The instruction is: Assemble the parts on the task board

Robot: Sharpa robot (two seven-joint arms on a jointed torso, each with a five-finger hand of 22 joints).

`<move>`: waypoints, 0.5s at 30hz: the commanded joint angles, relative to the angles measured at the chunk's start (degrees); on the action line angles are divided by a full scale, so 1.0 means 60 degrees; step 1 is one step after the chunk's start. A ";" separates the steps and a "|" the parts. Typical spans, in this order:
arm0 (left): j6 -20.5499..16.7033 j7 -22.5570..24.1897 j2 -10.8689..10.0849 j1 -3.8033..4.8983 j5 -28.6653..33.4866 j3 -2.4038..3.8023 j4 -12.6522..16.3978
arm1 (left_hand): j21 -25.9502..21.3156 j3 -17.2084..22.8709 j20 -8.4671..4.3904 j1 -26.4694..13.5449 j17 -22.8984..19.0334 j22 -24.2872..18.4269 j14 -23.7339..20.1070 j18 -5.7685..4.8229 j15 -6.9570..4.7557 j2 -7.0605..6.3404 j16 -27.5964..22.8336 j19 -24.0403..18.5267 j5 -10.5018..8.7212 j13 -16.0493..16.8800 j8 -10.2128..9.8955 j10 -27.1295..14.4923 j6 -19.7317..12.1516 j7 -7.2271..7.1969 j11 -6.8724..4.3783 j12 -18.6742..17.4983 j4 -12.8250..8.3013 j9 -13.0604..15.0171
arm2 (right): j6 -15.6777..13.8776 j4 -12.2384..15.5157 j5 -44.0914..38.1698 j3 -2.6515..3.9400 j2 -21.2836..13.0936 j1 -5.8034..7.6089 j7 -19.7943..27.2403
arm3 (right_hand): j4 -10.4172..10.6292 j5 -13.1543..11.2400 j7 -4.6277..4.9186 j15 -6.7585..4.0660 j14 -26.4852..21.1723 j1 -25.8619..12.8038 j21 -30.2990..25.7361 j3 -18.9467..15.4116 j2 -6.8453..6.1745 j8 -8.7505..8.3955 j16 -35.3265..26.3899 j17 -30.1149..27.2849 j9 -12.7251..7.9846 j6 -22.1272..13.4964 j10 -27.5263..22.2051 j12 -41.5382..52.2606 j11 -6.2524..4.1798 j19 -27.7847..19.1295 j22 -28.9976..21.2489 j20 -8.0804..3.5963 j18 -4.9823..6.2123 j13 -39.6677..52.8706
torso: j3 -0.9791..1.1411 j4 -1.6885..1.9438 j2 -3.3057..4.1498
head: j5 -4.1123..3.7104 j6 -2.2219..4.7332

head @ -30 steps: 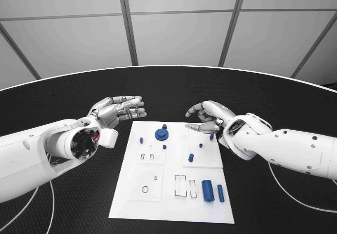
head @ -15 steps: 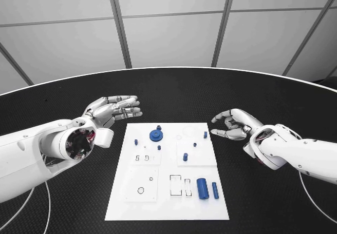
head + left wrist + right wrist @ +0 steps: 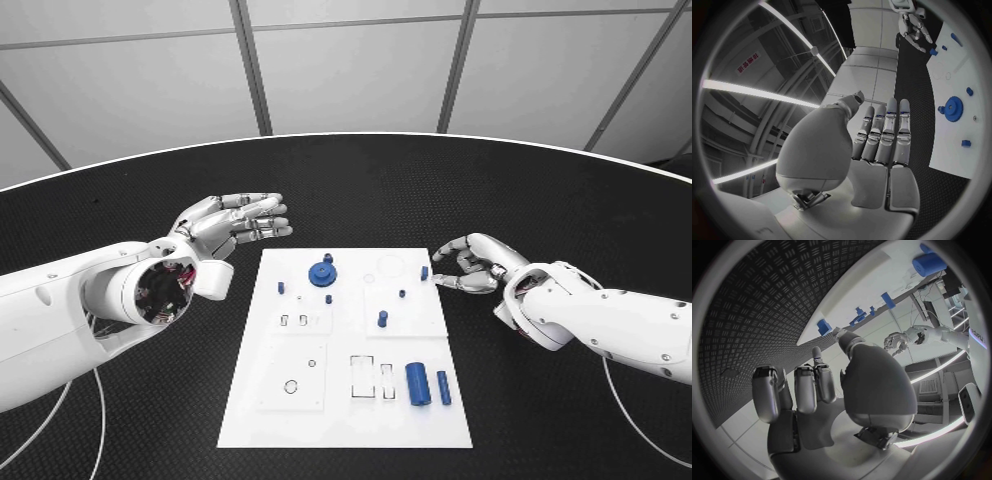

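Note:
The white task board (image 3: 339, 410) lies mid-table. On it sit a blue gear (image 3: 322, 273), several small blue pegs such as one at mid-board (image 3: 382, 319), and a thick blue cylinder (image 3: 415, 383) beside a thin one (image 3: 443, 387). My right hand (image 3: 469, 265) hovers at the board's far right edge with loosely curled, parted fingers and holds nothing. Its thumb tip is close to a small blue peg (image 3: 424, 272), also seen in the right wrist view (image 3: 824, 326). My left hand (image 3: 231, 220) hangs open with spread fingers off the board's far left corner, the gear (image 3: 953, 106) ahead of it.
The black table (image 3: 577, 220) surrounds the board, with bare mat on both sides. White cables (image 3: 635, 420) trail from each arm near the front edge. Outlined slots (image 3: 374, 378) and holes mark the board's near half.
My right hand drew back from over the board's far right part to beyond its right edge, then eased back to the edge. The left hand has barely moved.

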 commanded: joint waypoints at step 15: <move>-0.0023 -0.0008 0.0006 0.0001 0.0000 0.0001 0.0002 | -0.0041 0.0066 0.0036 -0.0119 0.0019 -0.0016 -0.0013 0.0120 0.0000 0.0011 -0.0053 -0.0008 0.0010 0.0001 -0.0020 0.0042 -0.0014 0.0241 0.0021 -0.0043 -0.0035 -0.0012 | 0.0000 -0.0182 -0.0010 0.0003 0.0308 -0.0038 -0.0385 | -0.0062 0.0059 0.0052 0.0055 0.0899 0.0117 0.0073 -0.0018 0.0044 -0.0054 0.0076 0.2032 -0.0005 -0.0010 0.0518 0.0060 0.0036 0.0917 0.2356 0.0015 -0.0096 0.1942 | 0.0004 0.0032 0.0024 | -0.0036 -0.0034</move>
